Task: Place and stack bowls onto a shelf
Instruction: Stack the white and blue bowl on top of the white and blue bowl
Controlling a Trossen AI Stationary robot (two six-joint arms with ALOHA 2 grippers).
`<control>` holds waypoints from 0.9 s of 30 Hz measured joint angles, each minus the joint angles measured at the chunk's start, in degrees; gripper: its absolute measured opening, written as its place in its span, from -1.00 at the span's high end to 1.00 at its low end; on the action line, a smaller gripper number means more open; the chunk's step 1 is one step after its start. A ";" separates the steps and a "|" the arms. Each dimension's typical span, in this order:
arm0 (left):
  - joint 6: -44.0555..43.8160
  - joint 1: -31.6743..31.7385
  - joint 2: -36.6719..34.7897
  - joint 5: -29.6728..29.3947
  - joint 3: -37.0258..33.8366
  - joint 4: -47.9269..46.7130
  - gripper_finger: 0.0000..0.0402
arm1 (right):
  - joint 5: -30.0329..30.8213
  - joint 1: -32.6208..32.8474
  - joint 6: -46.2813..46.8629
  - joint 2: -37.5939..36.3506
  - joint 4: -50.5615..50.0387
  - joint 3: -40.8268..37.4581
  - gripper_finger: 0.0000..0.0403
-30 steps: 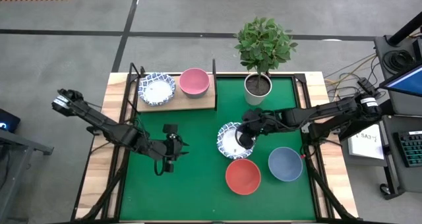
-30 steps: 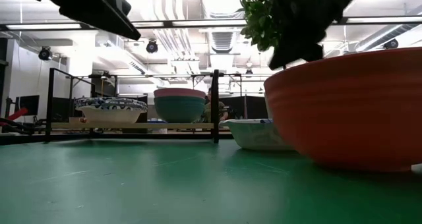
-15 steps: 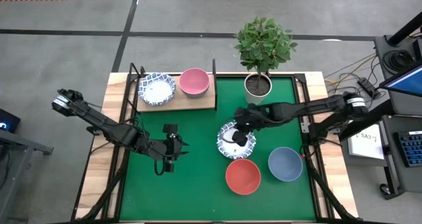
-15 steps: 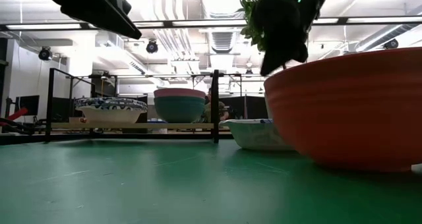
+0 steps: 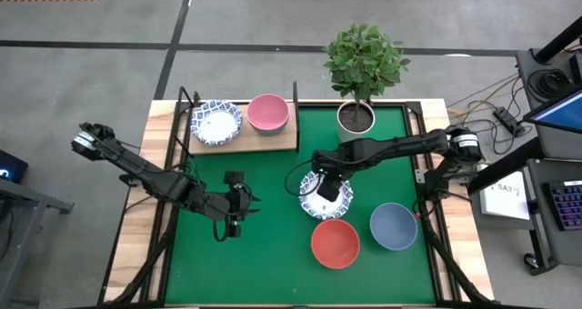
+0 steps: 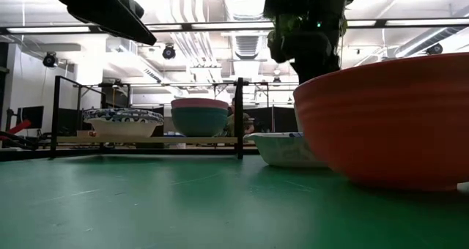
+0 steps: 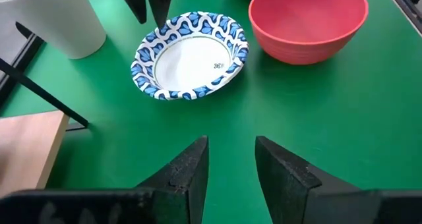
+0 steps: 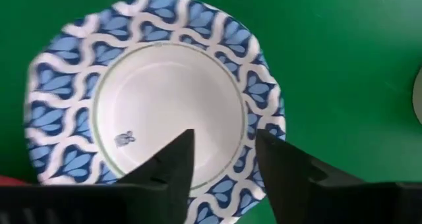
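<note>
A white bowl with a blue patterned rim (image 5: pixel 314 202) (image 8: pixel 151 92) rests by its base on the green mat (image 5: pixel 264 254). My right gripper (image 5: pixel 326 180) (image 8: pixel 224 141) hangs open over it, fingers pointing down at its rim and inside; I see no touch. Its fingers also show beyond this bowl (image 7: pixel 191 56) in the left wrist view. My left gripper (image 5: pixel 234 216) (image 7: pixel 231 155) is open over bare mat at the left. The shelf (image 5: pixel 241 141) at the far left carries a patterned bowl (image 5: pixel 216 122) and a pink bowl (image 5: pixel 268 112), which sits in a green one (image 6: pixel 199 121).
A red bowl (image 5: pixel 335 243) and a grey-blue bowl (image 5: pixel 394 225) stand near the table's front right. A white plant pot (image 5: pixel 356 117) with a small tree is at the far edge, just behind my right arm. Open mat lies between the two grippers.
My right gripper has moved a little toward the table's left, from the patterned bowl's right rim to over its far part. The bowl stays where it was on the mat.
</note>
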 joint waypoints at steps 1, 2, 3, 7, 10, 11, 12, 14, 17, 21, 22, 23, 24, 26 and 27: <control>-0.23 0.00 0.00 0.00 0.00 -0.04 0.47 | 0.04 -0.33 0.00 0.35 0.00 -0.15 0.19; -0.40 0.00 0.00 0.00 0.00 -0.01 0.47 | 0.06 -0.63 0.00 0.59 -0.04 -0.40 0.15; -0.61 0.00 0.00 0.00 0.00 0.04 0.47 | 0.10 -0.85 -0.05 0.76 -0.22 -0.70 0.11; -0.67 0.00 0.00 -1.11 0.00 0.24 0.47 | 0.25 -0.95 -1.98 1.28 0.37 -2.39 0.04; -0.73 0.02 0.00 -4.15 0.00 0.33 0.47 | 1.66 -0.98 -3.31 1.57 3.58 -3.86 0.03; -0.97 0.02 0.00 -4.57 0.00 0.52 0.47 | 2.12 -0.98 -3.39 1.59 4.31 -4.33 0.03; -1.36 0.03 0.00 -5.01 0.00 0.83 0.47 | 2.70 -0.99 -3.45 1.59 4.86 -4.76 0.03; -2.56 0.07 0.00 -5.46 0.00 0.87 0.47 | 3.17 -0.98 -3.54 1.57 7.03 -5.52 0.03; -4.63 0.04 0.00 -5.51 0.00 0.96 0.47 | 3.10 -0.96 -3.57 1.55 7.11 -6.80 0.03; -5.43 0.00 0.00 -5.87 0.00 1.15 0.47 | 3.13 -0.98 -3.67 1.55 7.83 -8.85 0.03; -5.41 0.00 0.00 -5.95 0.00 1.41 0.47 | 3.14 -0.98 -3.67 1.55 8.18 -9.49 0.03; -5.31 0.00 0.00 -6.12 0.00 1.80 0.47 | 3.12 -0.98 -3.67 1.55 8.82 -10.16 0.03; -5.17 0.00 0.02 -6.67 0.00 2.26 0.47 | 3.12 -0.98 -3.63 1.55 9.57 -10.84 0.03; -4.84 0.00 0.01 -7.85 0.00 2.84 0.47 | 3.10 -0.98 -3.54 1.55 10.91 -11.93 0.03; -4.77 0.00 0.02 -8.40 0.00 3.02 0.47 | 3.10 -0.98 -3.48 1.55 11.20 -12.27 0.03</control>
